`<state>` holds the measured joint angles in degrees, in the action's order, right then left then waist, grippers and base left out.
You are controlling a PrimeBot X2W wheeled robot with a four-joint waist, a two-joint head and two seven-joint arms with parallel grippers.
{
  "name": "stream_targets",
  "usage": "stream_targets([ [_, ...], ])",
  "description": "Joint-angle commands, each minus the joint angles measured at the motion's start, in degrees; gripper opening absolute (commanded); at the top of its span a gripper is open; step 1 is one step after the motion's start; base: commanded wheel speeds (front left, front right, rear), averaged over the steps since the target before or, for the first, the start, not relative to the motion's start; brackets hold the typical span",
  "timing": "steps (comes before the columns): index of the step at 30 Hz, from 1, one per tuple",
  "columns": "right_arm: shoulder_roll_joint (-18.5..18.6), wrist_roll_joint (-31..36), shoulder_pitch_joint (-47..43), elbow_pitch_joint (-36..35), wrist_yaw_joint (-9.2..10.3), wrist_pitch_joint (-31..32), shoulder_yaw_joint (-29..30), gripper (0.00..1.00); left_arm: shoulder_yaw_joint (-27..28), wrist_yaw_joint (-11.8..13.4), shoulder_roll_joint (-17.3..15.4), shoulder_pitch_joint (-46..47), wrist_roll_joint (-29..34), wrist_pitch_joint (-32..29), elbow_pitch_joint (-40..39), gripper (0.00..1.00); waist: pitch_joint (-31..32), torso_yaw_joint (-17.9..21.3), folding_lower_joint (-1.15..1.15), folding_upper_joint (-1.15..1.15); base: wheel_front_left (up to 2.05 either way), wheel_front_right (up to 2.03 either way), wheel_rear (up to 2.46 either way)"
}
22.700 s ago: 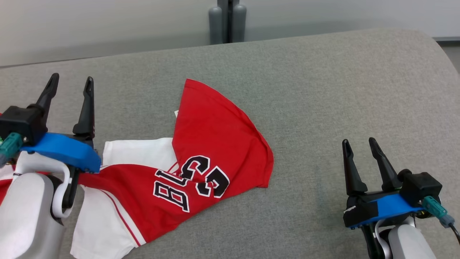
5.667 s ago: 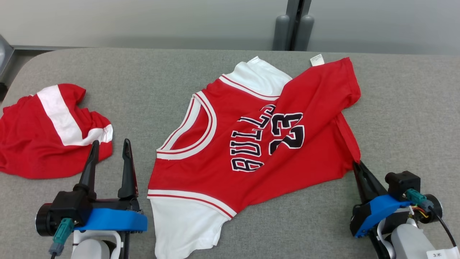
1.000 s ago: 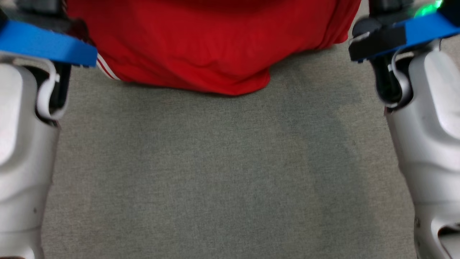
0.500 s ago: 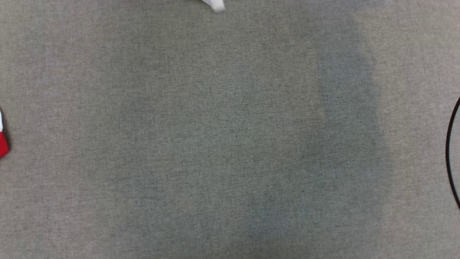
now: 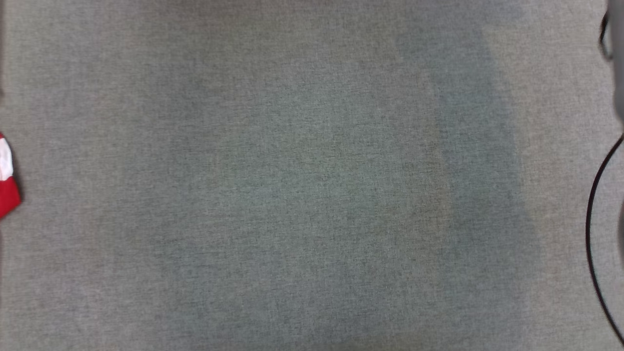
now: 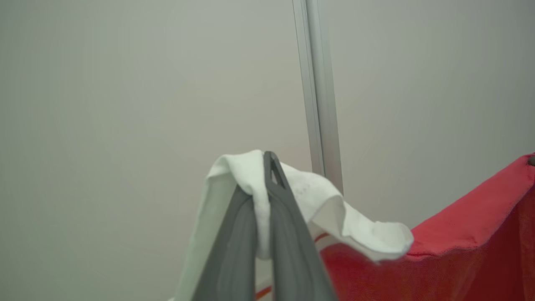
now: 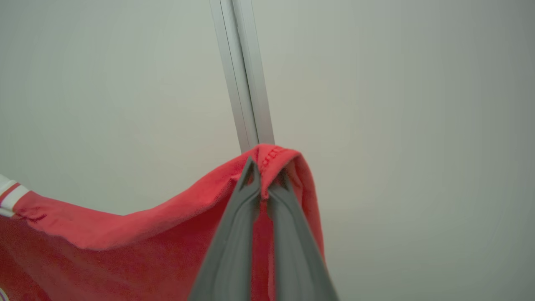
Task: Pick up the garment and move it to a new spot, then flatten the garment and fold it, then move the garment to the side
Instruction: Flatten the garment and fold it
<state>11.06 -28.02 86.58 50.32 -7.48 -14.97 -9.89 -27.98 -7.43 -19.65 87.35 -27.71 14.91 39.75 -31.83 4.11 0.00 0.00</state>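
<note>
The garment is a red jersey with white sleeves, lifted off the table and hanging between my two grippers against a pale wall. In the left wrist view my left gripper (image 6: 261, 179) is shut on a white sleeve (image 6: 322, 200), and the red body (image 6: 459, 251) sags off to the right. In the right wrist view my right gripper (image 7: 265, 175) is shut on a folded red corner of the garment (image 7: 125, 251), which droops to the left. A striped white trim (image 7: 8, 194) shows at that view's left edge.
The head view looks straight down on the grey cloth-covered table (image 5: 312, 175). A bit of red and white cloth (image 5: 6, 180) lies at its left edge. A black cable (image 5: 592, 229) curves along the right edge below a blurred pale part (image 5: 616, 58). A metal post (image 7: 246, 83) runs up the wall.
A second ago a small bit of white cloth was at the top of the head view; since then it has left the view. The cloth at the left edge shows slightly more.
</note>
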Motion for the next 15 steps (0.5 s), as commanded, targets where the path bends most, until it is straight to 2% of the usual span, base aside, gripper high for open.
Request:
stream_targets([
  [1, 0.23, -1.01, -3.91, -2.01, -0.03, -0.28, -0.06, 0.0, 1.4, 0.19, -0.26, -3.46, -0.42, 0.34, -1.83, 0.0, 0.41, -0.17, 0.0, 0.0, 0.0, 0.0, 0.0],
  [6, -0.18, -1.86, -16.37, -7.56, -0.03, -0.29, -1.18, 0.0, 4.54, 1.69, -0.07, -17.53, 0.48, 0.31, -8.43, 0.0, 2.93, -0.47, 0.0, 0.0, 0.0, 0.0, 0.0],
  [15, -1.76, -3.0, -37.88, -16.87, -0.03, -0.29, -0.79, 0.0, 10.13, 5.85, 1.62, -45.17, 1.9, 0.29, -22.26, 0.0, 8.29, -0.37, 0.0, 0.0, 0.0, 0.0, 0.0],
])
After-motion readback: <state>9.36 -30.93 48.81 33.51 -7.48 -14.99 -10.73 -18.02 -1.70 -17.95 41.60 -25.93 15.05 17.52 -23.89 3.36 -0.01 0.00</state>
